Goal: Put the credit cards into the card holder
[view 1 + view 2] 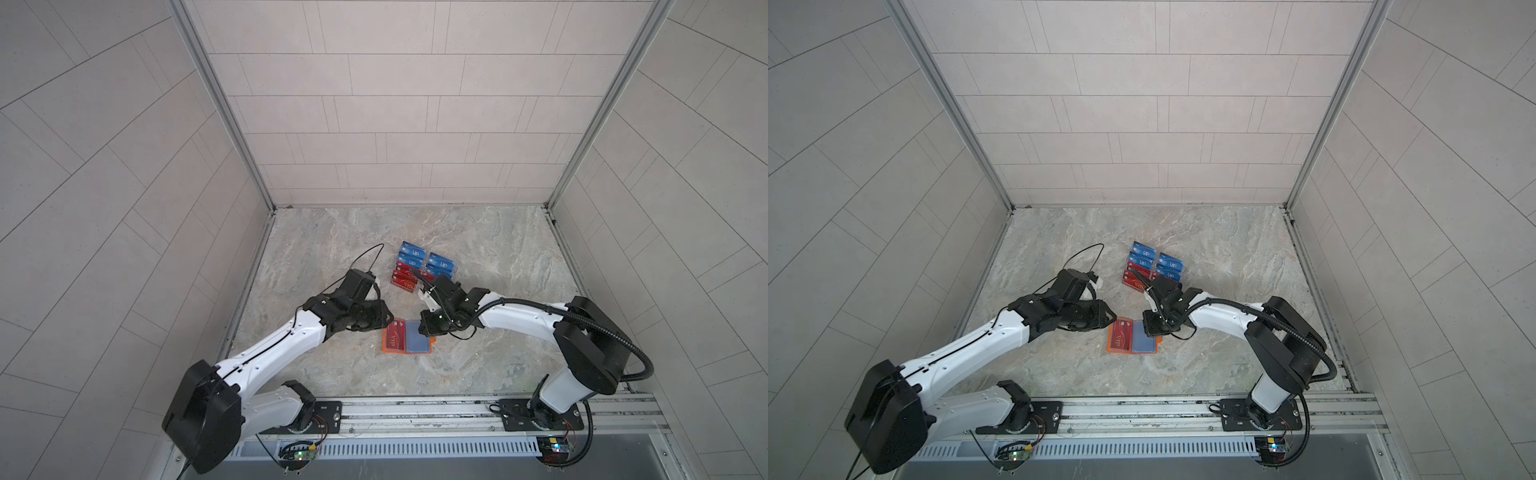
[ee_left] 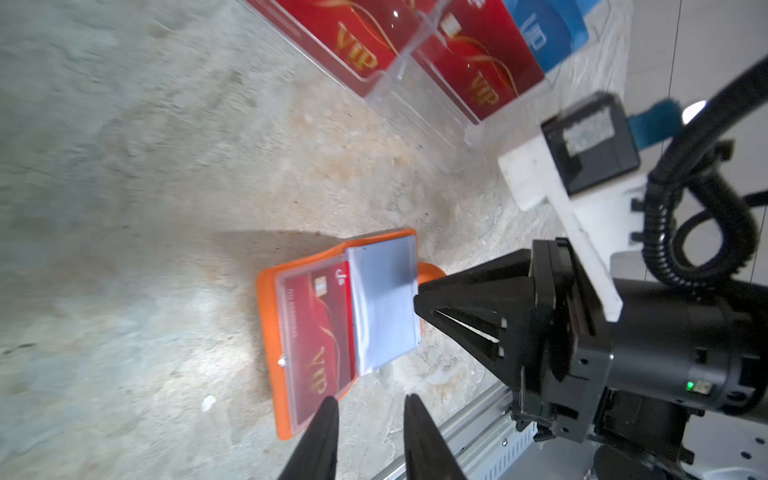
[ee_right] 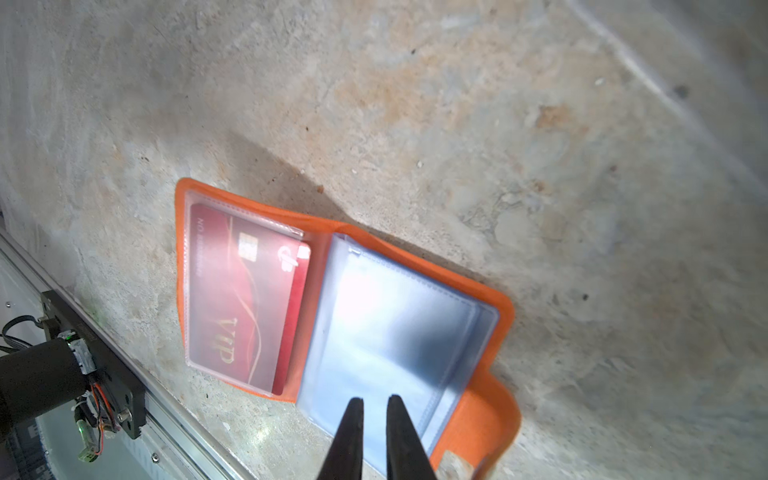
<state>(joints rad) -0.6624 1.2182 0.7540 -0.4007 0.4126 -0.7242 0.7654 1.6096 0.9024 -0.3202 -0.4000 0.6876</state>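
Orange card holder [image 3: 486, 399] lies open; its clear sleeves [image 3: 395, 324] look thin, floppy and slippery, best pinched at the free edge. Right end effector [image 3: 376, 399] sits narrow there, left end effector [image 2: 371, 401] wider, both seemingly empty.

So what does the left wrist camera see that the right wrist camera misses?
Only the left wrist view: the clear acrylic rack holding red and blue plastic VIP cards, and the right gripper from outside, tip at the clear sleeves. Only the right wrist view: a black mounting plate with coloured wires. Both: the open orange book-like card holder, one red VIP card sleeved inside.
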